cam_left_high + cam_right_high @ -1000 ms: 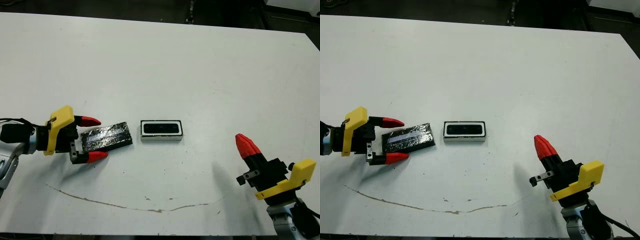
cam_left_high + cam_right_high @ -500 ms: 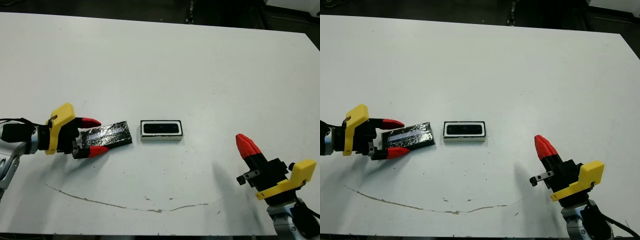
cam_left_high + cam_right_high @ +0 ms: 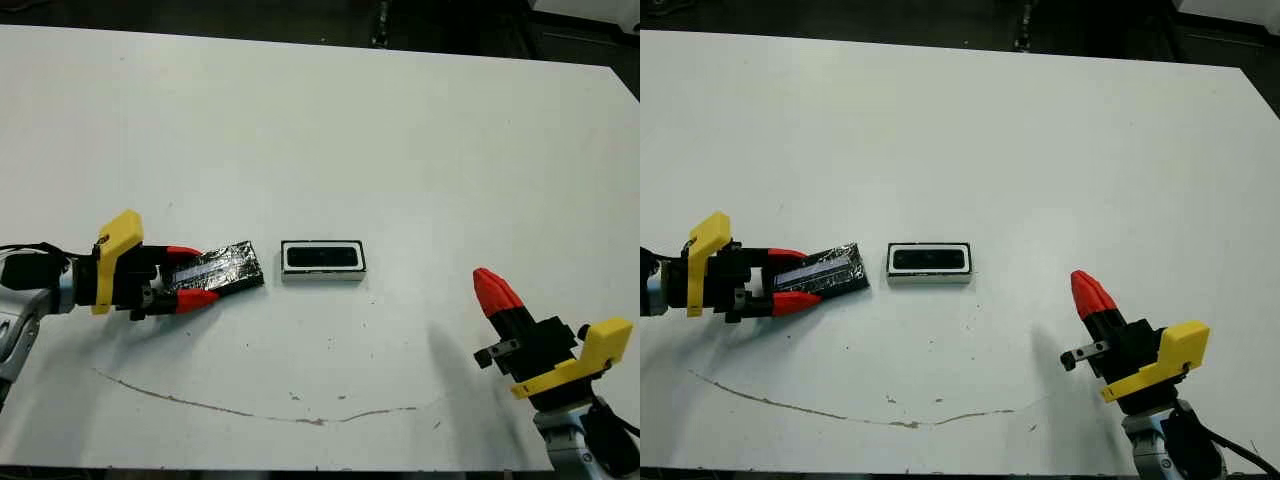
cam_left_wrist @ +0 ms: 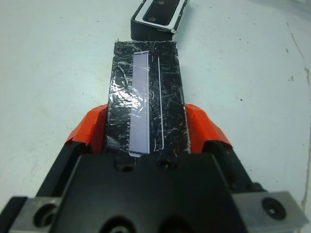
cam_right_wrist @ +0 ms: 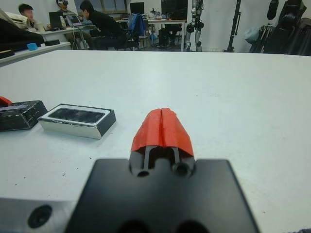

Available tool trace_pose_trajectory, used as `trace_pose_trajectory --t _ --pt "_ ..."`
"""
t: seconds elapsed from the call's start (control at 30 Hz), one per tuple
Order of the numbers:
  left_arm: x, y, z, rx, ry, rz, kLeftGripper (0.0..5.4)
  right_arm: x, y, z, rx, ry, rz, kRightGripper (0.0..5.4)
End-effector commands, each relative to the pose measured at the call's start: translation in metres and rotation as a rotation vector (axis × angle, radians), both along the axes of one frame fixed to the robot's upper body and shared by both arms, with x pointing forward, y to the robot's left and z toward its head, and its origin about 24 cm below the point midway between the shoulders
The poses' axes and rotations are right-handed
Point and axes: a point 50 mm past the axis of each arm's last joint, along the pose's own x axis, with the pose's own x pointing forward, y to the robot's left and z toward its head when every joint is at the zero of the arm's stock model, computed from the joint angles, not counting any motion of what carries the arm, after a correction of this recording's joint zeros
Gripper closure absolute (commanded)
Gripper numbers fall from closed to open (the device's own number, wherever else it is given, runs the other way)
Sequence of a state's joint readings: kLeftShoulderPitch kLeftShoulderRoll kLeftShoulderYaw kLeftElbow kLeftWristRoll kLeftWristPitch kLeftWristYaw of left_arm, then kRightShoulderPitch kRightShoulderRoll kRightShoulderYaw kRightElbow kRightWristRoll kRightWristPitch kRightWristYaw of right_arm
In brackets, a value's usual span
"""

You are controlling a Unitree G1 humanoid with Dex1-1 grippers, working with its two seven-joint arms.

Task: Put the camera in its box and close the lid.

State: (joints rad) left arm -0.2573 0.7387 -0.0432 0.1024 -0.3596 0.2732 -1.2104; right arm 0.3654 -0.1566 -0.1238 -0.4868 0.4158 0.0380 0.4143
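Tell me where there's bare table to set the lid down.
Bare: the far half of the table, and between the box and right claw. Crowded: left claw shut on the lid, beside the box.

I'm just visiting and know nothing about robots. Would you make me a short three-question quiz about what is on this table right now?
1. True or false: the camera already lies inside the box.
2. Which gripper has its fingers on either side of the lid?
A. the left gripper
B. the right gripper
C. neither
3. Fill in the blank: seen from the robot's head, the lid lies on the table to the robot's ______ of the box.

Key
1. True. The dark bar sits within the white walls.
2. A. Its red fingers press the lid's long edges; the right gripper's fingers are together, holding nothing.
3. left
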Motion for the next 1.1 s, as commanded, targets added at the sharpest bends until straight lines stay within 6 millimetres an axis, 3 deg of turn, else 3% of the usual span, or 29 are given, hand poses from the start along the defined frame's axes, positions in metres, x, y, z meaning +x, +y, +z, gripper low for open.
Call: trace_pose_trajectory --t 0.03,0.23,0.47,1.1 --pt "0.001 0.002 0.001 -0.041 0.02 0.021 2.23 -0.001 -0.002 -0.002 -0.012 0.031 -0.002 5.4" --pt "0.002 0.004 0.009 -0.092 -0.006 0.128 2.23 -0.001 -0.001 -0.002 -0.011 0.037 0.0 5.4" --pt "0.01 0.002 0.009 -0.156 0.015 0.102 2.23 -0.001 -0.001 -0.003 -0.007 0.043 0.001 5.4" --pt "0.045 -0.05 -0.013 -0.251 0.069 -0.108 2.23 -0.002 -0.001 -0.001 -0.017 0.041 0.0 5.4"
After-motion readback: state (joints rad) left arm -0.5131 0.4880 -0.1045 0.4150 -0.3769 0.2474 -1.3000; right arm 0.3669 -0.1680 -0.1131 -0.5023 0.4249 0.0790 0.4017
